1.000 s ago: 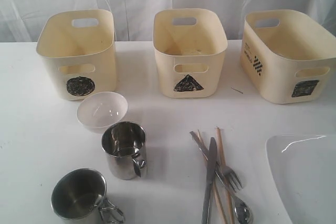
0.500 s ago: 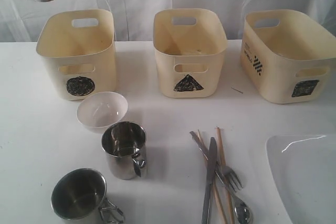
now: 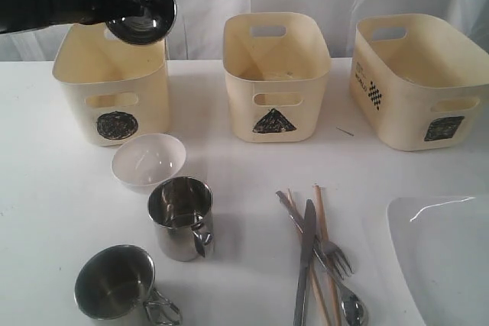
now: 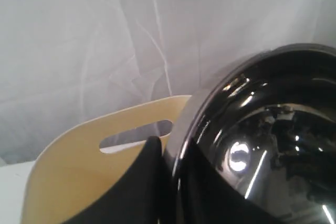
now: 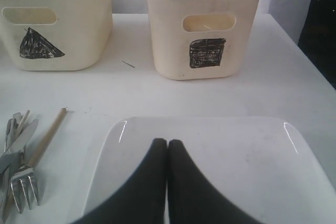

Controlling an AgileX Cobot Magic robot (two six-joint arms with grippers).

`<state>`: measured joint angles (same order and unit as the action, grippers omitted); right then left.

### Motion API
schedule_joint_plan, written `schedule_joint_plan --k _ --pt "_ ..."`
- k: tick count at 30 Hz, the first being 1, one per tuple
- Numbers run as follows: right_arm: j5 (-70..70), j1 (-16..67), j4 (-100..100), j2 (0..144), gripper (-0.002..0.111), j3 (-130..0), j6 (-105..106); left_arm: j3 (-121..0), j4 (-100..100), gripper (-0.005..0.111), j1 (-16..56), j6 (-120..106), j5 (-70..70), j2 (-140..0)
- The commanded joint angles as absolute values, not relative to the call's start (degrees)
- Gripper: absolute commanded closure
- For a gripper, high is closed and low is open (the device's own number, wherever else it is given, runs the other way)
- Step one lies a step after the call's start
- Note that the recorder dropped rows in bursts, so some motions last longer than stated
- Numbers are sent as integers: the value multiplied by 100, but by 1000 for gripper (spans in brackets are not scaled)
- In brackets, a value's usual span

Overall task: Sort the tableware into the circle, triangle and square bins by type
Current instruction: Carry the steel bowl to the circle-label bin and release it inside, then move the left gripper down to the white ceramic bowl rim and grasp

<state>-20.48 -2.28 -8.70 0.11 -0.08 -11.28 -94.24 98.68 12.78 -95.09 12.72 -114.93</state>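
Left gripper, clamped on steel bowl, has swung in; circle bin now below fingers. Release probably next. Right gripper closed, empty.

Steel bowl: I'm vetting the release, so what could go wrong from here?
1. The steel bowl hangs tilted on edge in the left gripper, near the rim of the circle bin rather than its middle; released now, it may clip the rim and fall outside.
2. A bounce could strike the small white bowl in front of the bin.
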Motion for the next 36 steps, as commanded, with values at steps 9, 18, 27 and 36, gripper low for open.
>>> schedule_joint_plan --k 9,18,27,36 --pt "-2008 -228 -857 0 108 0 -1141 -9464 9623 106 415 -8474 -416 -11737" --pt "-2008 -228 -857 0 108 0 -1141 -9464 9247 56 415 -8461 -735 -11737" --pt "-2008 -228 -857 0 108 0 -1141 -9464 8868 53 415 -8333 -1339 -11040" --pt "-2008 -228 -857 0 108 0 -1141 -9464 4981 107 415 -4234 -3660 -10398"
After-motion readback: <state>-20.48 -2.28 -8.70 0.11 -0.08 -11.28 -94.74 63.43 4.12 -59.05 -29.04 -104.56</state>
